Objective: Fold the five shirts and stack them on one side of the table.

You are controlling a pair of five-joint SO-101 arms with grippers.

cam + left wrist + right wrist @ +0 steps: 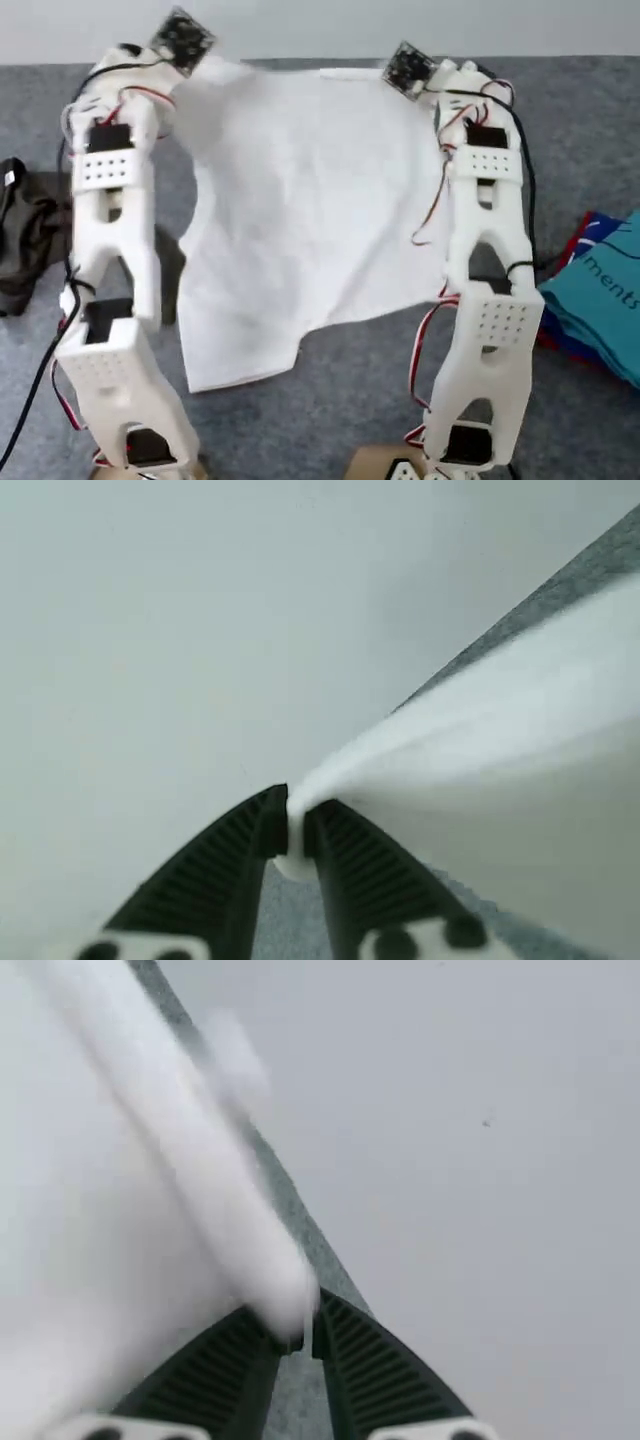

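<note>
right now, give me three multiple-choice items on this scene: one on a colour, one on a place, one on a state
1. What colour is the spread shirt between the two arms?
A. teal
B. white
C. black

2. Where is the teal shirt?
A. on the table, off to the robot's right
B. on the table, off to the robot's left
C. in the middle, between the arms

3. What state is the left pincer in?
A. wide open
B. shut on nothing
C. shut on the spread shirt

Answers:
1 B: in the high view, the cloth stretched between the arms is white.
2 A: it lies at the right rim of the high view, outside the right arm.
3 C: the left wrist view shows white cloth pinched between its closed fingers.
</note>
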